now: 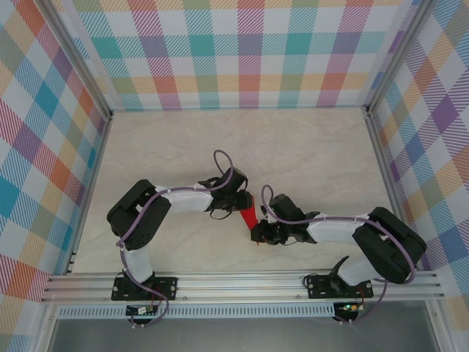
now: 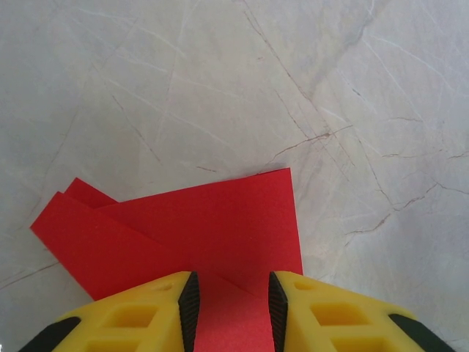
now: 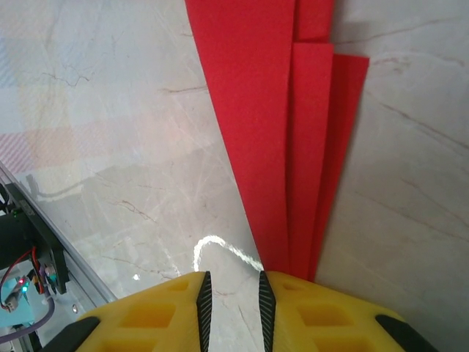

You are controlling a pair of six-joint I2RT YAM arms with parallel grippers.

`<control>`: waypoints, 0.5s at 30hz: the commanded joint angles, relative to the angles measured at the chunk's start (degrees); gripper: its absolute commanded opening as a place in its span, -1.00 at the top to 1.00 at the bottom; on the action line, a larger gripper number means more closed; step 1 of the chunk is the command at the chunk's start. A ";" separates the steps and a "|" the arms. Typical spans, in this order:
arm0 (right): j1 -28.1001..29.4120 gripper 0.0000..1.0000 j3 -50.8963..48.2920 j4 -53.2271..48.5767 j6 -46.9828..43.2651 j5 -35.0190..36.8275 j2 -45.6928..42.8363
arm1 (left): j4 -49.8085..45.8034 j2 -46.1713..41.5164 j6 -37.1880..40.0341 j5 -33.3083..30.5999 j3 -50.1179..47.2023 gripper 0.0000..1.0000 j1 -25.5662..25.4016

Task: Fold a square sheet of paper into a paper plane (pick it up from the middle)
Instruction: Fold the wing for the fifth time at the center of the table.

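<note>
Red paper plane [image 1: 249, 217] runs far-to-near, left gripper [image 2: 232, 284] over its wide far end, right gripper [image 3: 233, 282] at its near tip, both with jaws apart.

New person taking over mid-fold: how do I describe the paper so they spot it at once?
Start at the pale marbled table and go to its near-middle, where the two black-and-white arms meet tip to tip. Between the left gripper and the right gripper lies the folded red paper, a narrow layered wedge tapering toward the right gripper. Nothing else there is bright red.
</note>
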 commanded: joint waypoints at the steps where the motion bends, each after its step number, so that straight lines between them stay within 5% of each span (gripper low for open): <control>1: 0.60 0.40 -1.04 -5.43 -1.34 4.63 -6.53 | -2.88 -1.16 1.41 -0.18 1.87 0.29 -1.06; 7: -0.19 0.11 -1.44 -20.10 -1.31 24.16 -24.56 | -13.75 -5.65 1.62 -9.34 6.01 0.04 -3.40; 15: -9.00 -0.07 2.12 -26.01 -4.34 26.90 -27.06 | -25.96 -6.41 -6.47 -20.74 10.58 -0.24 -9.00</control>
